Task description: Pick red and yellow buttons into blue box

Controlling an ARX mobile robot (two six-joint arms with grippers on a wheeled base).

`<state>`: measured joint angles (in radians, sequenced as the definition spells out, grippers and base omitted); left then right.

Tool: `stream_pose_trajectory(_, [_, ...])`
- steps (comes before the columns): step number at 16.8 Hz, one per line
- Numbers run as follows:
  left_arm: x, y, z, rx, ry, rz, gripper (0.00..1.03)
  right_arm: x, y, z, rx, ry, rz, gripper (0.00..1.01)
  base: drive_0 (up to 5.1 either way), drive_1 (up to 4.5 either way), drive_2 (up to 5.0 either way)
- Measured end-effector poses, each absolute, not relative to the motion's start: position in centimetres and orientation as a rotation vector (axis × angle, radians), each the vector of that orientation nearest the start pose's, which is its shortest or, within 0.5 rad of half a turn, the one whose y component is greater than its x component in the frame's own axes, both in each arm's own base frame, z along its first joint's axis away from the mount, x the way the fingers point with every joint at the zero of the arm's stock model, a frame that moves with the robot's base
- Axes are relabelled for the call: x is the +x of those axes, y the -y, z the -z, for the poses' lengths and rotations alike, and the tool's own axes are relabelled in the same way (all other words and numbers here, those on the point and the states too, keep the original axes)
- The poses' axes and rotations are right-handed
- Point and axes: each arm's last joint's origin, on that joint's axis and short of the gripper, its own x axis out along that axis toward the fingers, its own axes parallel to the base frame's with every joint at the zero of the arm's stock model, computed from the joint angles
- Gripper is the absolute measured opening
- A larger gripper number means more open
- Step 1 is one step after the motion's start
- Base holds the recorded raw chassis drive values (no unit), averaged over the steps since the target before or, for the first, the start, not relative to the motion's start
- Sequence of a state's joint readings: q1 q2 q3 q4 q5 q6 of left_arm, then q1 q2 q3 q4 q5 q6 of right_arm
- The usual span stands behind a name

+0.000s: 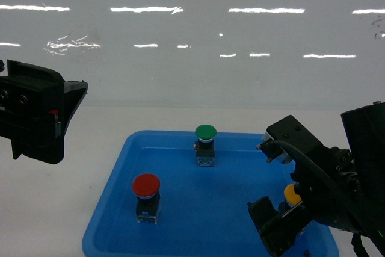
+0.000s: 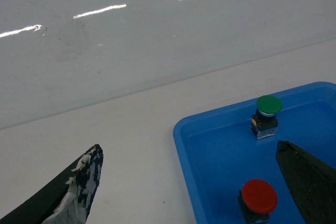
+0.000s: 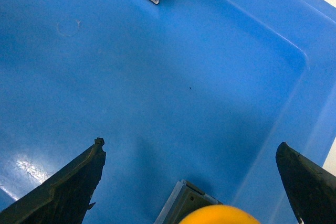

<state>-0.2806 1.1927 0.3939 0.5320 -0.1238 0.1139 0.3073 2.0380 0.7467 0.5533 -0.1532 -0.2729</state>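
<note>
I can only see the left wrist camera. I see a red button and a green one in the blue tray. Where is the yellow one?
Observer: The yellow button stands in the tray's right part, behind the right gripper.
Operator: Has the gripper grabbed it?
Observer: No. In the right wrist view the fingers stand wide apart on either side of the yellow cap, not touching it.
Operator: And where is my left arm?
Observer: The left gripper hangs open; the head view shows that arm to the left of the tray, above the table.
</note>
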Motion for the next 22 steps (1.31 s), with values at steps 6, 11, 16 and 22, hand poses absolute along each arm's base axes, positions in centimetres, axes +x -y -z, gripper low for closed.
stream_pose_trajectory(6, [22.1,6.0,-19.0,0.167,-0.252,0.171,0.98,31.8,-10.6,-4.2,-0.349,-0.724,-0.532,0.73,0.0,0.0,0.0])
stream_pose_trajectory(11, [22.1,6.0,-19.0,0.167,-0.252,0.171,0.98,31.6,-10.9,-4.0,-0.363,-0.713,-0.54,0.45,0.0,0.0,0.0])
stream_pose_trajectory(16, [22.1,6.0,-19.0,0.167,-0.252,0.171,0.98,31.4,-11.0,-4.1,-0.364,-0.696,-0.528,0.3,0.0,0.0,0.0])
stream_pose_trajectory(22, [22.1,6.0,-19.0,0.167,-0.252,0.171,0.98,30.4,-9.2,-7.3,-0.256,-0.565,-0.463,0.29,0.0,0.0,0.0])
